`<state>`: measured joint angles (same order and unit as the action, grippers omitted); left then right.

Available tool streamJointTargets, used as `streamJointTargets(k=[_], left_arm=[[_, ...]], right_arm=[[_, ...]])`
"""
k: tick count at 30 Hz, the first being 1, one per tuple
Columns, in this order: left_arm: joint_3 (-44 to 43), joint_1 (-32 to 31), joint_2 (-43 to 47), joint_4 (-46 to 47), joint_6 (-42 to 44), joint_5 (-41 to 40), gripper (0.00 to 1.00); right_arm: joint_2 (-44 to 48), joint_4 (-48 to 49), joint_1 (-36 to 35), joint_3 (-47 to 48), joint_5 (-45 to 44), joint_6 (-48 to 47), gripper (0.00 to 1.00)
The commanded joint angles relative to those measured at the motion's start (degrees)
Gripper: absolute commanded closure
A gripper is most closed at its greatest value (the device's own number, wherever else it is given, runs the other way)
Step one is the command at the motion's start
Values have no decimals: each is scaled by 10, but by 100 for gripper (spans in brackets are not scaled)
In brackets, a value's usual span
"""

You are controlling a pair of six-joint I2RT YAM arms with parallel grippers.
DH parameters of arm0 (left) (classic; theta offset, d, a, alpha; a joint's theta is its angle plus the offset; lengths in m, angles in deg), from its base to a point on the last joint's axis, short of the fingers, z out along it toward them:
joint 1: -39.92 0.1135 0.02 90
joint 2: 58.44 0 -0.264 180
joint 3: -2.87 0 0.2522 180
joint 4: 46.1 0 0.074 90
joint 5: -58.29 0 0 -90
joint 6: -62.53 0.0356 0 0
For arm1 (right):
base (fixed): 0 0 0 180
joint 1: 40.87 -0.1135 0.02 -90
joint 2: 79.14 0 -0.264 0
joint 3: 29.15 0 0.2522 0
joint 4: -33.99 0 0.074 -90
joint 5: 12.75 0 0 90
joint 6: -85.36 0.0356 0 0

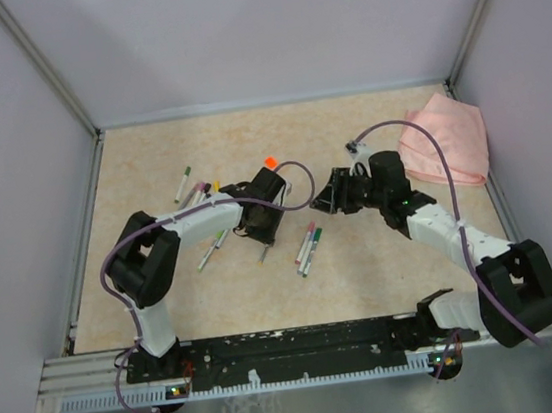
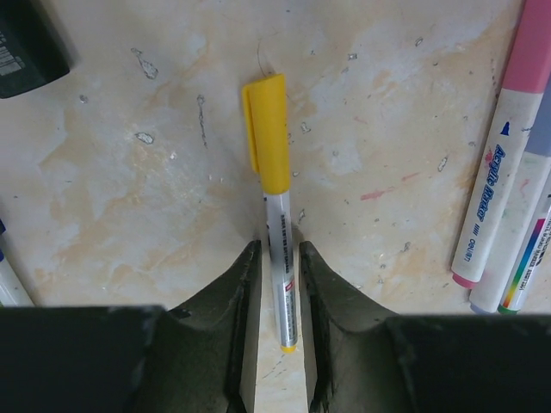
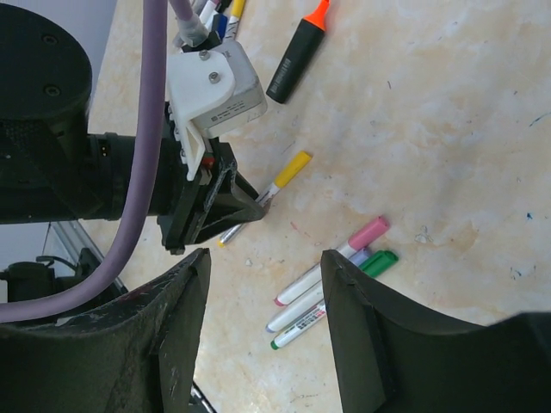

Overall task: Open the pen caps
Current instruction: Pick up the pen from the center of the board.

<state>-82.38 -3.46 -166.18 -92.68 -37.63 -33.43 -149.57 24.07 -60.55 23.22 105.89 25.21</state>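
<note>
A slim pen with a yellow cap (image 2: 269,129) lies flat on the table, its silver barrel (image 2: 281,292) running back between the fingers of my left gripper (image 2: 277,249). The jaws stand close on either side of the barrel, with a thin gap still showing, as that gripper closes. The right wrist view shows the same yellow cap (image 3: 293,166) sticking out past the left gripper. My right gripper (image 3: 263,267) hovers open and empty above the table, to the right of the left one (image 1: 260,237). Below it lie capped pens with a pink cap (image 3: 368,232) and a green cap (image 3: 380,262).
An orange-tipped black highlighter (image 3: 297,56) lies beyond the left gripper. More capped pens (image 1: 198,190) are scattered at the left, one with a green cap (image 1: 187,171). A pink cloth (image 1: 446,137) sits at the back right corner. Grey walls enclose the table.
</note>
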Motion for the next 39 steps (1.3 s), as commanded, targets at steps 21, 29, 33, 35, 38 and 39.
streamJointTargets(k=[21, 29, 33, 35, 38, 39], left_arm=[[99, 99, 180, 172, -56, 216, 100], [203, 146, 291, 440, -211, 346, 100], [230, 146, 306, 562, -305, 371, 100], [251, 146, 311, 639, -348, 371, 100], [264, 146, 315, 689, -382, 370, 100], [265, 146, 317, 689, -383, 367, 100]], right_arm=[[97, 176, -2, -74, 23, 98, 46], [84, 265, -33, -50, 31, 156, 42], [46, 275, -69, -9, 27, 153, 41], [29, 278, -87, 7, 21, 152, 41], [11, 259, -116, 32, 0, 142, 40], [8, 251, -124, 39, -5, 134, 41]])
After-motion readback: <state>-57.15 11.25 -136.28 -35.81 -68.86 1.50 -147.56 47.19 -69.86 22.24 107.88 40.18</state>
